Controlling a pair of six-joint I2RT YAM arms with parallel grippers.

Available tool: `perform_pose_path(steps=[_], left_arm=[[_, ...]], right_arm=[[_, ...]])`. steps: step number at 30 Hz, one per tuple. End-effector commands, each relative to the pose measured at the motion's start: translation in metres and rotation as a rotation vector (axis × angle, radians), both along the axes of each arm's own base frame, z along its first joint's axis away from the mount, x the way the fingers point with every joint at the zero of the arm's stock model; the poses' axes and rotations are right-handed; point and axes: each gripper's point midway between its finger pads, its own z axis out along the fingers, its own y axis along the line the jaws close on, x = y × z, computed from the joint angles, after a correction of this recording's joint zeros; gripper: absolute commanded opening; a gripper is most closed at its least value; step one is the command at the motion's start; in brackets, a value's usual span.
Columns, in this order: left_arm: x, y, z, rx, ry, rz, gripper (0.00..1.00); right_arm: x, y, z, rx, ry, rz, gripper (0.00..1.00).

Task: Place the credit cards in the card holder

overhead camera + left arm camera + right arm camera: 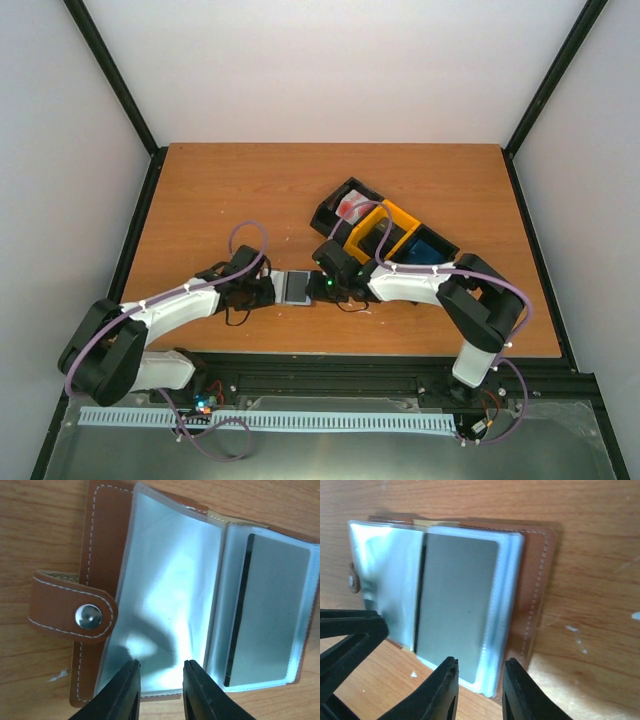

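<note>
The card holder (297,286) lies open on the table between my two grippers. In the left wrist view its brown cover (102,535), strap clasp (70,612) and pale blue clear sleeves (170,595) show. A grey card with a dark edge (275,620) sits inside the right sleeve; it also shows in the right wrist view (457,605). My left gripper (161,667) is open over the near edge of the empty sleeve. My right gripper (479,666) is open over the sleeve edge beside the card. A blue flat thing (428,250) lies in the tray.
A black-and-yellow three-compartment tray (395,215) stands behind the right arm, with a red-and-white item (350,208) in its far compartment. The left gripper's black fingers (345,640) show at the left of the right wrist view, close to the holder.
</note>
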Motion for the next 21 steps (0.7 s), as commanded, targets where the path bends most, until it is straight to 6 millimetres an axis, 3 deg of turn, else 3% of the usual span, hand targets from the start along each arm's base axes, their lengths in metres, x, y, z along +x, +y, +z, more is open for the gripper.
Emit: perform_pose_path(steps=[1,8,21], left_arm=[[0.008,-0.008,0.02,-0.045,-0.046,-0.019,0.25],[0.017,-0.022,0.035,-0.108,-0.086,-0.054,0.24],[0.012,-0.026,-0.003,-0.082,0.0,-0.076,0.15]], right_arm=[[0.002,0.012,0.023,0.035,-0.047,0.023,0.24],[-0.002,0.024,0.011,0.07,0.0,0.041,0.18],[-0.001,0.022,-0.012,0.017,0.054,0.009,0.19]])
